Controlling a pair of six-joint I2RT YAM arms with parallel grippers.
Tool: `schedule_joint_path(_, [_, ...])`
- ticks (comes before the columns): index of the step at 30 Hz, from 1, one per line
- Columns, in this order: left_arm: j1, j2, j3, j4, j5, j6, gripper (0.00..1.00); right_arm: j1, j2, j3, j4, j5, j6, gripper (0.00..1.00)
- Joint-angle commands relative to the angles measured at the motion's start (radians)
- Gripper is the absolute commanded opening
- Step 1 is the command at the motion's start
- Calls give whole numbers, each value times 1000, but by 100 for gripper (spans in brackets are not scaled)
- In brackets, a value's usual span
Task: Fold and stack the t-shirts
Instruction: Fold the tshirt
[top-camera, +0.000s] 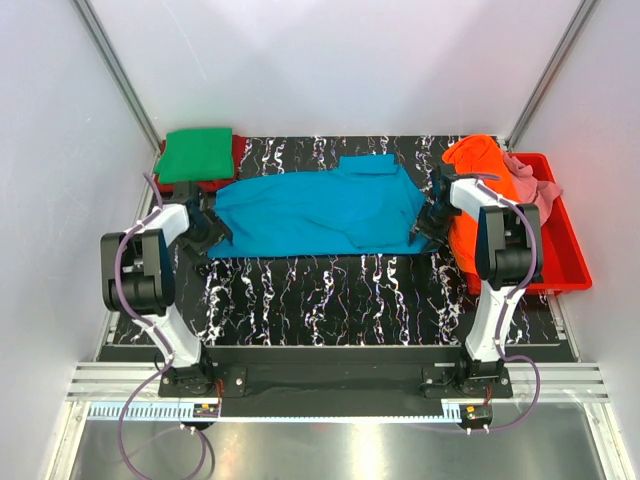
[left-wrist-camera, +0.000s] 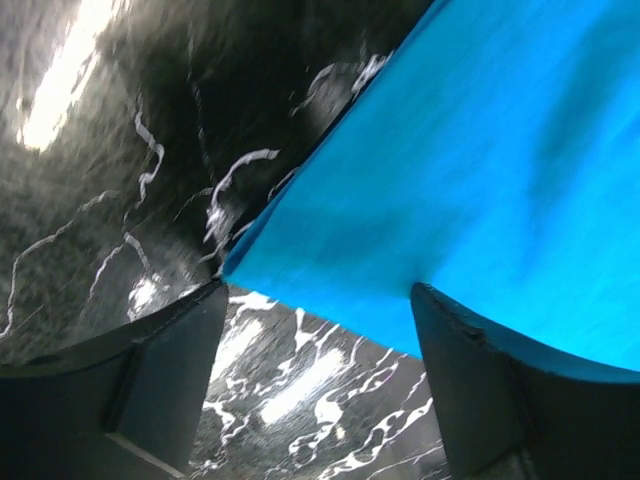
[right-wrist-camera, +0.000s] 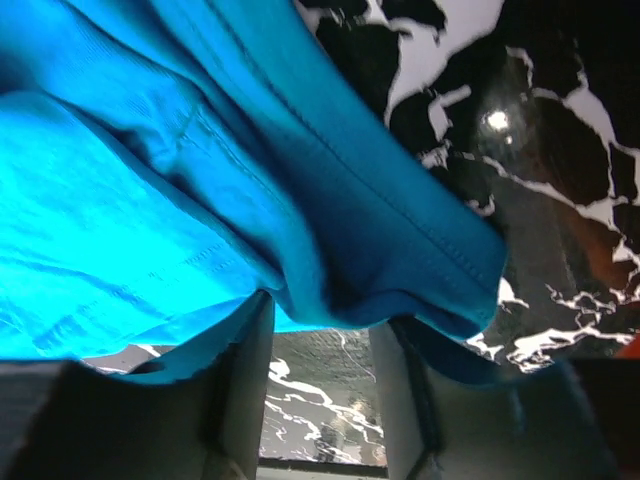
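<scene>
Across the far half of the black marbled table (top-camera: 330, 300) the teal blue t-shirt (top-camera: 320, 210) lies spread lengthwise, from near the left edge to near the right edge. At its left end the left gripper (left-wrist-camera: 320, 300) has its fingers (left-wrist-camera: 170, 370) spread wide, the shirt's corner between them. At its right end the right gripper (right-wrist-camera: 325, 335) stands half-narrowed around a bunched hem; whether it pinches the cloth I cannot tell. A folded green t-shirt (top-camera: 195, 155) rests on a red t-shirt (top-camera: 238, 148) at the far left corner. An orange t-shirt (top-camera: 480, 160) and a pink t-shirt (top-camera: 525, 175) heap in the red plastic bin (top-camera: 560, 270) at the right edge.
</scene>
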Motion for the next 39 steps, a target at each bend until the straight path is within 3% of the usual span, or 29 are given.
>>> schedule_joint_path(1, [3,64,33,69,-26,-9,77,-38,87,12,31,112,54,46])
schedule_joint_path(4, [2,95,39,80,-25,-9,63,-35,85,6,33,127,52,36])
schedule_joint_path(5, [3,99,38,88,-21,-9,45,-37,84,-1,33,126,49,32])
schedule_joint_path(7, [3,105,41,96,-6,-12,27,-37,75,-6,31,120,46,20])
schedule_joint_path(9, [3,98,49,96,17,-14,6,-37,64,-5,23,98,46,15])
schedule_joint_path(11, [2,64,79,82,28,-17,0,-37,50,36,7,64,40,7])
schedule_joint_path(13, [2,27,148,56,34,-23,0,-37,42,95,-41,-11,28,0])
schedule_joint_path(19, [43,-121,346,-111,14,-35,0,-31,-112,376,-220,-26,17,0])
schedule_joint_path(22, [92,-270,272,-147,-3,-28,0,-31,-245,264,-227,-15,37,0])
schedule_joint_path(24, [115,-377,189,-150,3,-17,0,-30,-289,90,-201,-50,36,0])
schedule_joint_path(29, [135,-548,-155,-153,6,-22,0,-31,-358,-324,-99,-137,32,1])
schedule_joint_path(32, [157,-654,-330,-176,29,-46,6,-29,-398,-450,-73,-157,23,11])
schedule_joint_path(33, [167,-678,-361,-184,35,-52,16,-29,-410,-472,-73,-155,20,15])
schedule_joint_path(34, [172,-724,-397,-211,37,-54,19,-29,-438,-491,-73,-161,17,22])
schedule_joint_path(35, [172,-746,-405,-222,43,-65,21,-29,-453,-515,-78,-164,17,25])
schedule_joint_path(37, [172,-769,-361,-265,54,-57,34,-29,-497,-529,-96,-184,31,35])
schedule_joint_path(38, [172,-764,-346,-309,43,-51,43,-27,-514,-526,-110,-192,40,50])
schedule_joint_path(39, [172,-761,-341,-315,35,-46,53,-29,-533,-520,-128,-221,48,57])
